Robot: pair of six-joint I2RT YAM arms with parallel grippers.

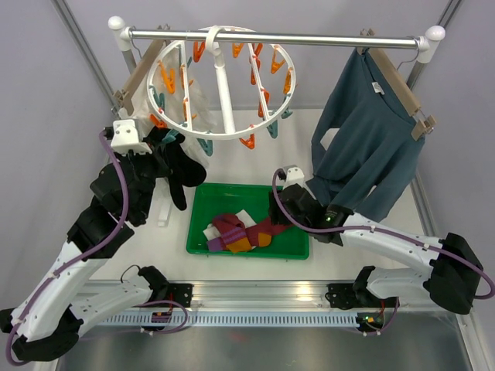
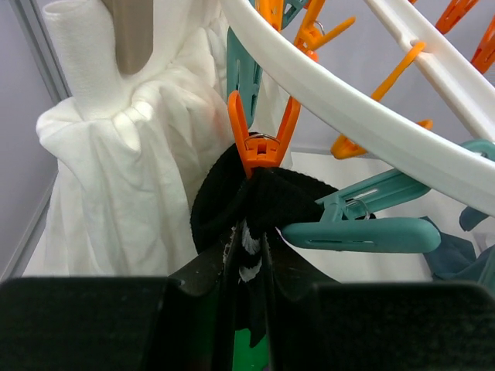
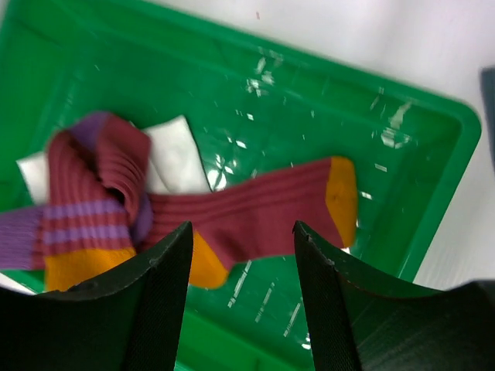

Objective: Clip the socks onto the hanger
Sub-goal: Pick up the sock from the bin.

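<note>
The round white hanger [image 1: 220, 135] hangs from the rail with orange and teal clips around its ring [image 2: 348, 100]. An orange clip [image 2: 263, 143] pinches a black sock [image 2: 232, 201] with white stripes, which hangs down at the ring's lower left [image 1: 179, 174]. My left gripper [image 2: 247, 309] stands just below that clip, its jaws narrowly open with the sock's hanging end loose between them. Over the green tray [image 3: 433, 201] my right gripper [image 3: 241, 228] is open above a maroon-and-orange sock [image 3: 263, 212]. A second maroon sock with purple stripes [image 3: 100, 178] and a white sock [image 3: 178, 158] lie beside it.
A teal-blue shirt [image 1: 371, 147] on a wooden hanger fills the right of the rail [image 1: 271, 35], close to my right arm. A white sheer garment [image 2: 124, 170] hangs just left of the clipped sock. A teal clip [image 2: 363, 232] juts out on its right.
</note>
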